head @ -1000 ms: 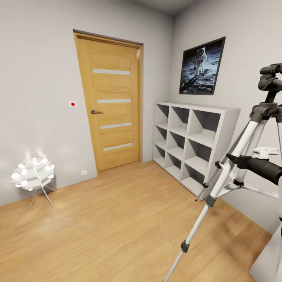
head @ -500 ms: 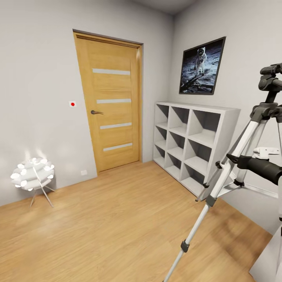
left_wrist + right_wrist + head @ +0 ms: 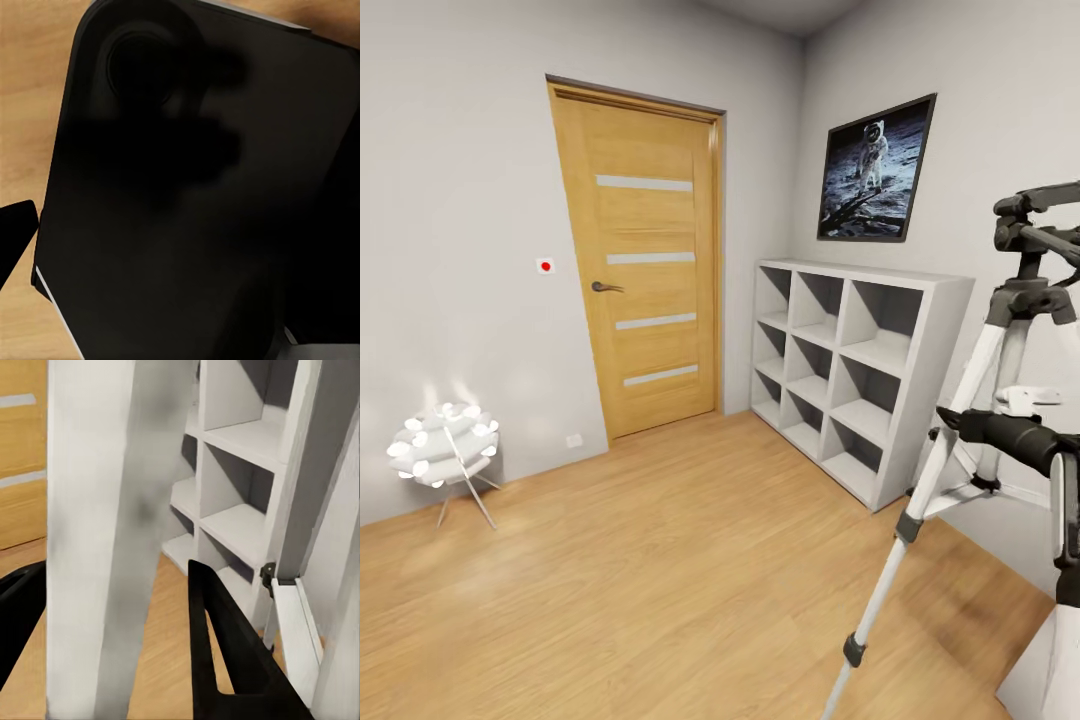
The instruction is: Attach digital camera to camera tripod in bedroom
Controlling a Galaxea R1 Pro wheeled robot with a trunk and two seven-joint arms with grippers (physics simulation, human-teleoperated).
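The camera tripod (image 3: 1000, 350) stands at the right of the head view, leaning, with silver-grey legs, a black head and a black pan handle (image 3: 1010, 438). In the right wrist view one of its pale legs (image 3: 97, 547) runs between the two black fingers of my right gripper (image 3: 112, 570), which is shut on it. Another tripod leg (image 3: 294, 645) shows beside it. The digital camera is at my left gripper. In the left wrist view one black finger (image 3: 15, 232) shows beside the camera's large dark rounded body (image 3: 195, 225) over the wood floor.
A white cube shelf (image 3: 860, 350) stands against the wall just behind the tripod, and it also shows as the shelf (image 3: 232, 525) in the right wrist view. A wooden door (image 3: 645, 260) is shut. A white spiky lamp (image 3: 445, 445) sits at the far left. Bare floor (image 3: 660, 580) lies between.
The tripod has shifted while the room stays still. Its near leg has swung to the right, and its head has tipped left and slightly down.
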